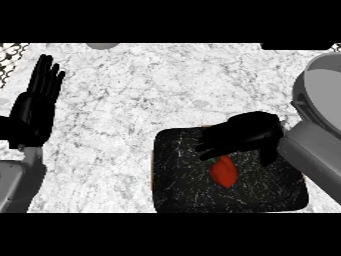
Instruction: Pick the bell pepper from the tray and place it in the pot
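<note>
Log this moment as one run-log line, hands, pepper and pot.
right hand: open over tray, by bell pepper | left hand: open, resting at left | pot: right, no pepper visible inside

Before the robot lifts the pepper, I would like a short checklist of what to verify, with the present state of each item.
1. Red pepper lies on the black tray: ok.
2. Right hand is above the pepper's upper end, fingers extended to the left: ok.
3. Fingers closed round the pepper: no, they are extended.
4. Grey pot stands at the right of the tray, mouth open: ok.
5. Way from tray to pot: cannot tell, the right forearm covers part of it.
6. Left hand rests open at the left edge, away from the tray: ok.
</note>
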